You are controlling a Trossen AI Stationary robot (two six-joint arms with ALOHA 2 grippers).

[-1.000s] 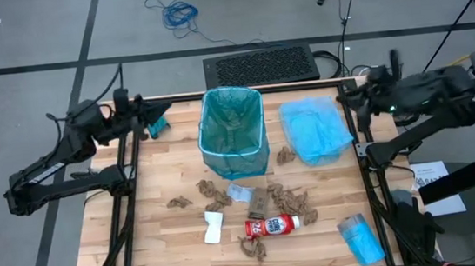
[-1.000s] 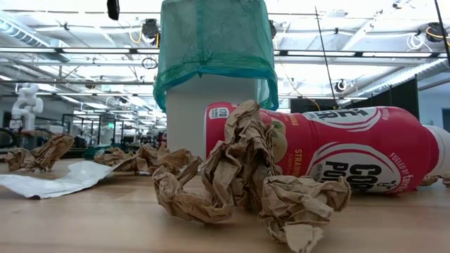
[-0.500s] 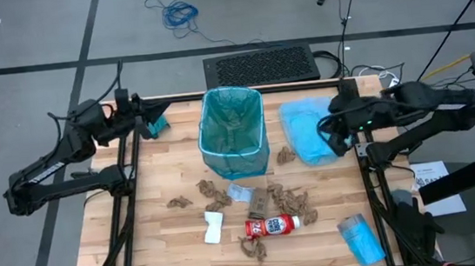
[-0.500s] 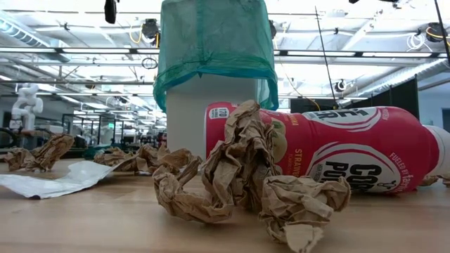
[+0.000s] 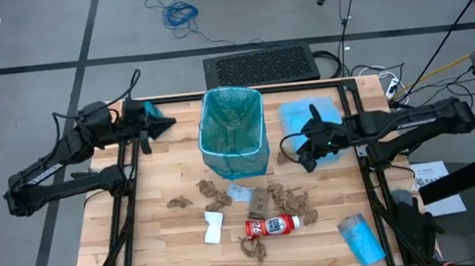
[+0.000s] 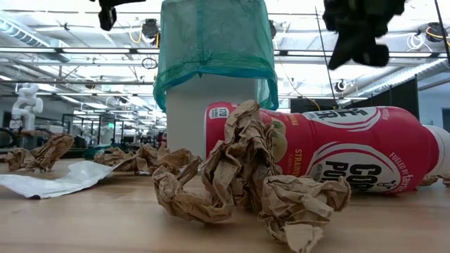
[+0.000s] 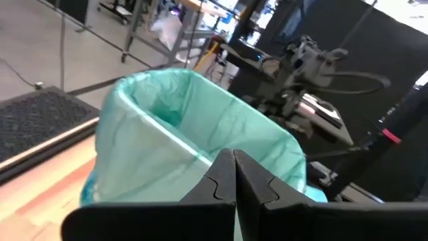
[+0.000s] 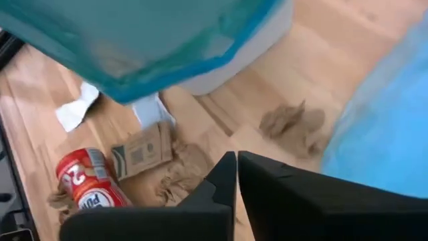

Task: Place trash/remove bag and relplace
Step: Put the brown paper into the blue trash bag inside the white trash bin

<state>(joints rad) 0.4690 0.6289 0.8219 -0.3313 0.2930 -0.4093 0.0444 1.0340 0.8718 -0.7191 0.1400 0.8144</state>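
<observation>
We see the right gripper [image 5: 302,155] with its fingers pressed together and holding nothing, hovering over the table [image 5: 173,235] just beside a lone brown paper wad [image 5: 286,154], between the teal-lined bin [image 5: 233,132] and the pale blue bags [image 5: 327,114]. The left gripper [image 5: 165,125] is closed and empty too, up at the table's far left corner, pointing toward the bin. In front of the bin we have the scattered trash: more paper wads [image 5: 294,203], the red-and-white bottle [image 5: 272,226] on its side, a white packet [image 5: 213,227] and a pale blue scrap [image 5: 240,192].
</observation>
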